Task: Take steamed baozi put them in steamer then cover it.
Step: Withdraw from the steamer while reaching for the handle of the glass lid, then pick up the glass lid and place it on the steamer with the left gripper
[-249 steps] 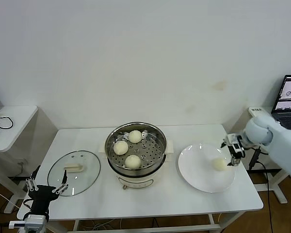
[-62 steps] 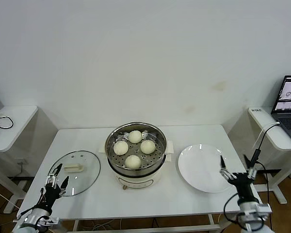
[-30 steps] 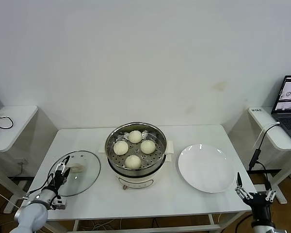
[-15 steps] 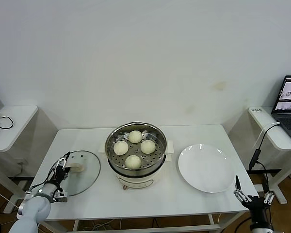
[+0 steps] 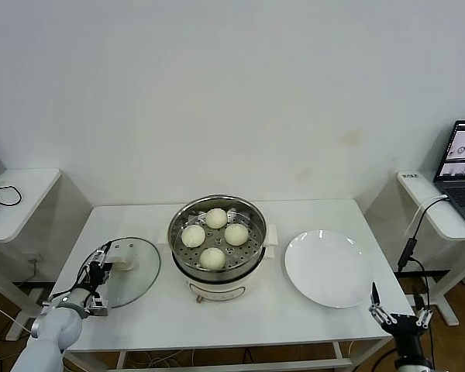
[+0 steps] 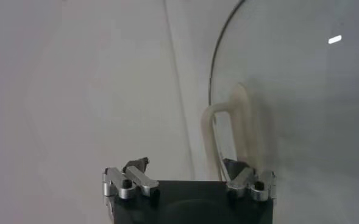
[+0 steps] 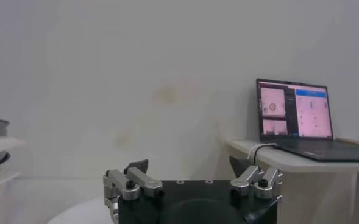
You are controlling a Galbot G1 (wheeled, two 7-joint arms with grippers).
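— Well, four steamed baozi (image 5: 215, 235) in steamer (image 5: 217, 240), mid-table, well apart from left gripper (image 5: 102, 263) at lid (image 5: 118, 274) handle (image 6: 223, 137), left edge.

— Jaws spread astride that handle (wrist view only). Right gripper (image 5: 399, 311) open, off front-right corner.

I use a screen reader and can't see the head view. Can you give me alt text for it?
Four steamed baozi sit in the uncovered steamer at the table's centre. The left gripper is at the handle of the glass lid lying left; an empty white plate lies right, the right gripper parked off the table's corner.

Four baozi (image 5: 214, 236) in steamer (image 5: 217, 248) mid-table — lid (image 5: 122, 273) left, plate (image 5: 330, 268) right.
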